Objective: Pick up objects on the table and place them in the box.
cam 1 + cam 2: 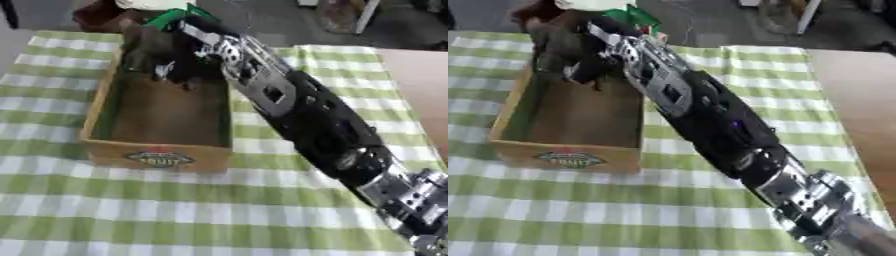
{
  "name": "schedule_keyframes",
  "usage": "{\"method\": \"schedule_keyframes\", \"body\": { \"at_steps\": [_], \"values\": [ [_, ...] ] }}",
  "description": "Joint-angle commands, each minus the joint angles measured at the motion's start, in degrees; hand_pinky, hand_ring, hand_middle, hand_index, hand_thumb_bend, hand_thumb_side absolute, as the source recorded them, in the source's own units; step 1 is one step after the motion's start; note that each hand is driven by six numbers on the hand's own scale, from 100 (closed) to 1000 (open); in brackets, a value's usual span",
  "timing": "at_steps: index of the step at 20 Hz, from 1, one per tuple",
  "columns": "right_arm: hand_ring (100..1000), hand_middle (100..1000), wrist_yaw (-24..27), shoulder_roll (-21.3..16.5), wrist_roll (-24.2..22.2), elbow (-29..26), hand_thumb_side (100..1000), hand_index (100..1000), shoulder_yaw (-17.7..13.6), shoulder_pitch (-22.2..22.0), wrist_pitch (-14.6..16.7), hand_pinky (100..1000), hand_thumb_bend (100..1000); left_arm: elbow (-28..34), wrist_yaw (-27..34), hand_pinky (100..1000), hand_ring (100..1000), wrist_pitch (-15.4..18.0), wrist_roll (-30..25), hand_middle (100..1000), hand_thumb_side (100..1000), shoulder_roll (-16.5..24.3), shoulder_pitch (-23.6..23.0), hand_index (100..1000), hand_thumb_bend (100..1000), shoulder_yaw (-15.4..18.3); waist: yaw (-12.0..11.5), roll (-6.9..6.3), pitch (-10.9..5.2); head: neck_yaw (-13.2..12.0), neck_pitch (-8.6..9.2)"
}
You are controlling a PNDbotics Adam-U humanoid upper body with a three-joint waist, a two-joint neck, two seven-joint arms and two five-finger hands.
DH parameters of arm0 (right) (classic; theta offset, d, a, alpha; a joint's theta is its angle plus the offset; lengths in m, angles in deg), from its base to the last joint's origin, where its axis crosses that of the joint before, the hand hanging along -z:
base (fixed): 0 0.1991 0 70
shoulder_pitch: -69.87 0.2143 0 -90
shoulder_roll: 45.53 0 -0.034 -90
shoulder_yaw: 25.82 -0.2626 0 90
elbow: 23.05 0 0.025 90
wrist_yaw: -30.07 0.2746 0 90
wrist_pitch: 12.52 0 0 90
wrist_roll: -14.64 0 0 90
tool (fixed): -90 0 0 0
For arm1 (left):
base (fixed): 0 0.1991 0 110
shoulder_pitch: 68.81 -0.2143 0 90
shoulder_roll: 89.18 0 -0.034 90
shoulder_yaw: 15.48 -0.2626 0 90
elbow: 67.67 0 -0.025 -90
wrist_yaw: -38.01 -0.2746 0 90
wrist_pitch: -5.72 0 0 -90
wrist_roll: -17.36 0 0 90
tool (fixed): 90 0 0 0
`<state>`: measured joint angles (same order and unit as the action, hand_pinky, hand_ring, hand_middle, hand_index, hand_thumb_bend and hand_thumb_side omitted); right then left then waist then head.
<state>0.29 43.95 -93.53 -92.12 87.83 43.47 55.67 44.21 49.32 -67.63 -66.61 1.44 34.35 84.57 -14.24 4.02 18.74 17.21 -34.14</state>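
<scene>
Wooden box [157,150] sits on the green-checked tablecloth [175,210], and the right hand [171,67] hangs over its far end. Fingers point nearly level across it; whether they pinch anything, I cannot tell.

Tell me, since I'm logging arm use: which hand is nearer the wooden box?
Right. The right hand reaches over the far end of the wooden box, fingers nearly level above it. The left hand shows in neither view.
</scene>
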Motion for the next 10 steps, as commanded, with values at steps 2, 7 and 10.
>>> {"method": "schedule_keyframes", "body": {
  "at_steps": [2,7,10],
  "values": [
    [419,144,-2.56,0.55,-1.28,3.59,298,300,-0.88,1.86,2.48,593,100,0.80,0.21,475,570,0.08,-0.24,631,875,0.76,0.72,749,100,0.16,-0.30,-0.22,-0.90,0.19,0.70],
    [489,243,-4.50,0.73,-5.03,5.57,282,433,-1.31,1.94,5.67,620,100,0.81,0.17,475,570,0.01,-0.11,632,875,0.75,0.66,749,100,0.22,-0.21,-0.13,-0.92,0.02,0.60],
    [548,330,-5.18,0.66,-6.91,5.68,231,548,-1.47,1.90,6.54,637,100,0.82,0.15,475,570,-0.02,-0.08,632,873,0.74,0.65,749,100,0.23,-0.11,-0.16,-0.98,0.02,0.54]
  ]
}}
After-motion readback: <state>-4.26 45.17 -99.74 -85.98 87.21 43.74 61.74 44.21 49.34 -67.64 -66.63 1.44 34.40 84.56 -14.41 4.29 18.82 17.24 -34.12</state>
